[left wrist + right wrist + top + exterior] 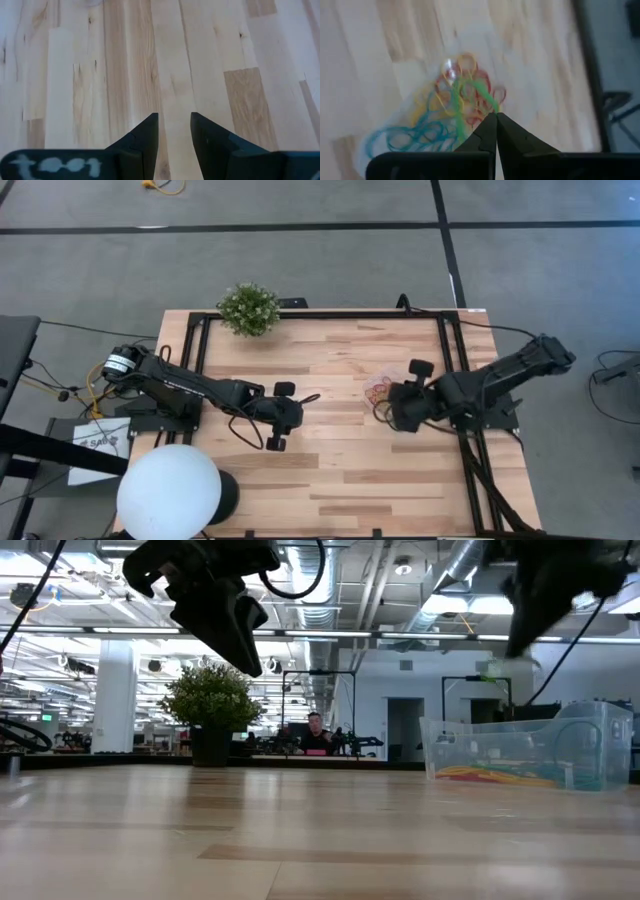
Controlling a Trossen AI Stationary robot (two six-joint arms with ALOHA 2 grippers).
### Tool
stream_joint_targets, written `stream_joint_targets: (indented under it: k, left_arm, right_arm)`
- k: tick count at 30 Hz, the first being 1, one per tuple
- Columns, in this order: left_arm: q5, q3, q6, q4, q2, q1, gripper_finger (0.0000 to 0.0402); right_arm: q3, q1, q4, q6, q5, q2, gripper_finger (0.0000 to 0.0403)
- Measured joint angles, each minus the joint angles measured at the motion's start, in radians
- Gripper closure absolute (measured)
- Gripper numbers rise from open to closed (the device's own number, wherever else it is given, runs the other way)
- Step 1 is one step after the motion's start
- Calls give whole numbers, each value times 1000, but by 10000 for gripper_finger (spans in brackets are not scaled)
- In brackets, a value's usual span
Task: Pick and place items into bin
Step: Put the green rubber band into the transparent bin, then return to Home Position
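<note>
The clear bin (520,745) stands on the wooden table right of its middle; in the high view the bin (379,389) shows as a pale patch. Many coloured rubber bands (495,776) lie on its floor. My right gripper (495,116) is shut above them, with a green rubber band (470,92) at its tips; it also shows in the high view (396,402) beside the bin. My left gripper (174,120) is open by a narrow gap and empty, raised over bare table left of the middle (288,416). My right gripper pinches the green rubber band at one end of its loop (490,109) between its two fingertips. The fingers slant down from above. The band hangs clear, above the bands (427,132) that lie in the bin.
A green potted plant (248,309) stands at the table's far edge. A white round lamp (169,491) is at the near left corner. Black rails (456,370) and cables run along the table's sides. A person (317,735) sits far behind the table.
</note>
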Motion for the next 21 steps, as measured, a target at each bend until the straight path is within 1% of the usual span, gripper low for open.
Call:
stream_joint_targets:
  k: [3,8,16,21]
  left_arm:
    - [0,0,-4,1,0,0,297]
    - [-1,0,-28,0,0,0,297]
    - [-3,0,-31,53,0,2,297]
    - [-3,0,-34,68,0,2,297]
  right_arm:
    - [-77,-65,52,-38,-55,5,402]
    - [-158,-133,142,-44,-61,6,394]
    - [-165,-163,166,-44,-60,6,351]
    - [-165,-162,175,-45,-60,6,341]
